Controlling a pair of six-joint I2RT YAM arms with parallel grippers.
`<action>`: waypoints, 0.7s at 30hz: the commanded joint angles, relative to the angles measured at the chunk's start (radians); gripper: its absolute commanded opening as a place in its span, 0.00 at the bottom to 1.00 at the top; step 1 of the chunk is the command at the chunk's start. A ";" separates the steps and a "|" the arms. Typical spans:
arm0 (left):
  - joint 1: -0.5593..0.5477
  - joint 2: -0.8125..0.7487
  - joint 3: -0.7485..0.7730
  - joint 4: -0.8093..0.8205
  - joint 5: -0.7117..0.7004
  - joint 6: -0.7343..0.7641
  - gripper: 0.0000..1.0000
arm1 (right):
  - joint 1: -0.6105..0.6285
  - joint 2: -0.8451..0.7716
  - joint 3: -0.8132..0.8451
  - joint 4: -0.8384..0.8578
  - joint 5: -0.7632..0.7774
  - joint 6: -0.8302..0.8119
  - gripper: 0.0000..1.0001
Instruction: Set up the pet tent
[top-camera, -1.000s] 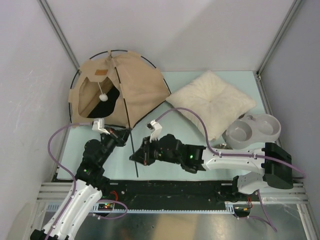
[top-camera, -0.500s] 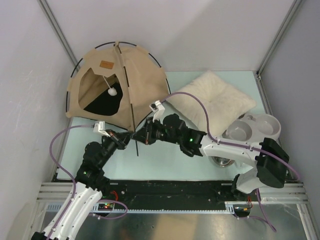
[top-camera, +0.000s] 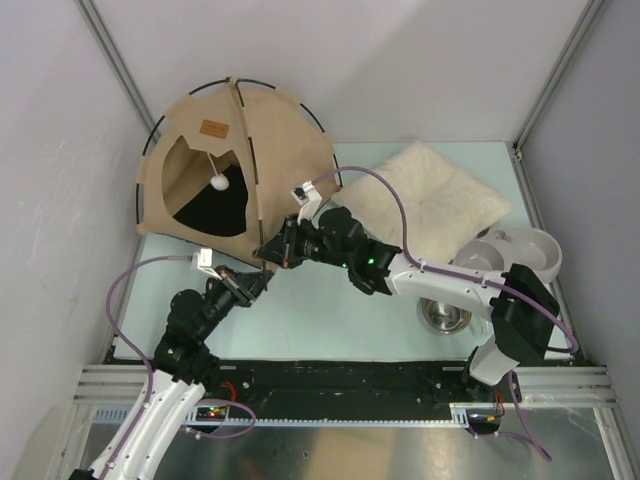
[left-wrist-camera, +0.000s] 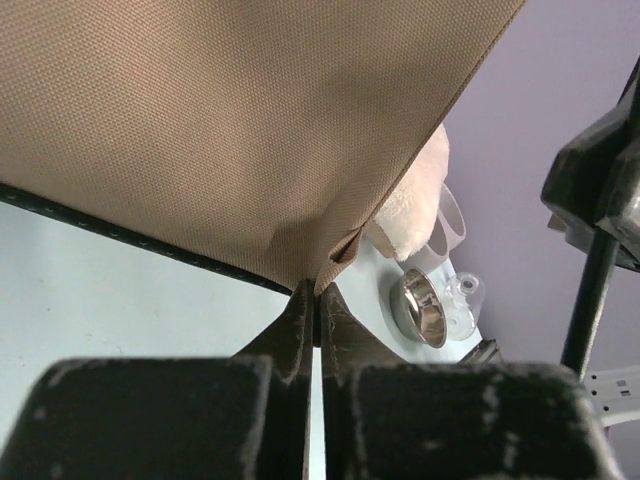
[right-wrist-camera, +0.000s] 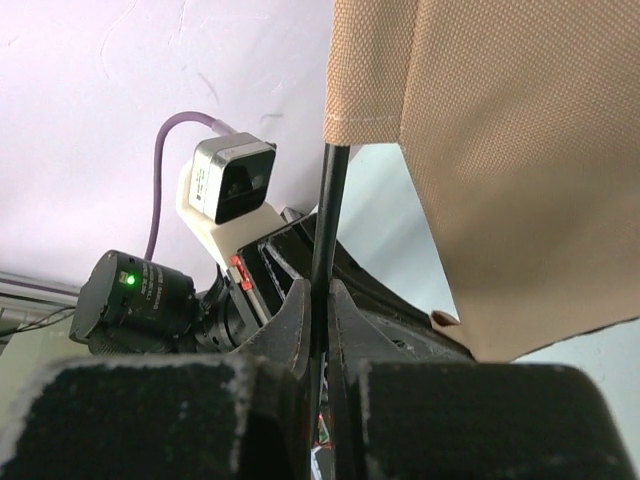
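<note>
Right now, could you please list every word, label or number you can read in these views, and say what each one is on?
None can be read.
The small brown label on the pet tent: too small to make out.
Nothing else in the three views shows lettering.

Bright, even light; soft shadows; near foregrounds blurred.

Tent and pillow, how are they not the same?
The tent is smooth tan cloth; the pillow is fluffy and cream. The tent stands up as a dome with a doorway; the pillow lies flat. The left gripper pinches the tent's corner and the right gripper grips its black pole; no gripper holds the pillow. Both sit on the table.
</note>
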 joint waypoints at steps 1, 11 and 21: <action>-0.014 -0.007 -0.007 -0.117 0.113 -0.055 0.00 | -0.021 0.021 0.097 0.181 0.029 -0.002 0.00; -0.014 0.048 0.083 -0.216 0.097 -0.068 0.00 | 0.000 0.077 0.149 0.178 0.018 0.062 0.00; -0.014 0.030 0.124 -0.296 0.153 -0.050 0.00 | -0.060 0.094 0.170 0.183 -0.143 0.118 0.00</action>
